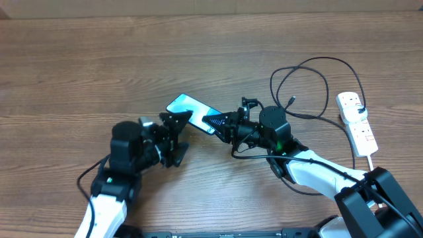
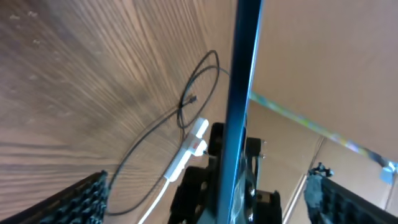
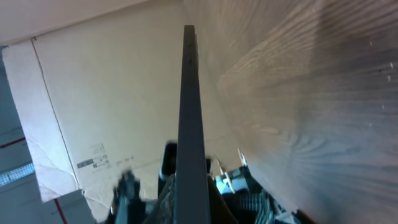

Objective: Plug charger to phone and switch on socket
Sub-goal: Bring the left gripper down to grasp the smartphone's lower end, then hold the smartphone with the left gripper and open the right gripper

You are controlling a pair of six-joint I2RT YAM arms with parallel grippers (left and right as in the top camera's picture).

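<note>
Right gripper (image 1: 221, 123) is clamped shut on one end of the slim smartphone with a light-blue screen (image 1: 188, 106). Left gripper (image 1: 175, 132) stands wide open astride the other end, fingers (image 2: 84, 198) not touching. The thin black looped charger cable (image 1: 272, 82) lies behind the right gripper, unplugged. Recommended: centre the left fingers squarely before closing.

The table (image 1: 99, 53) is brown wood with a long grain. Toward its right edge lies the white socket (image 1: 357, 122), set lengthwise from far to near, its thick white cord trailing toward the near edge. Just left of it the black charger (image 1: 291, 102) lies in loose loops, one strand reaching the socket.
</note>
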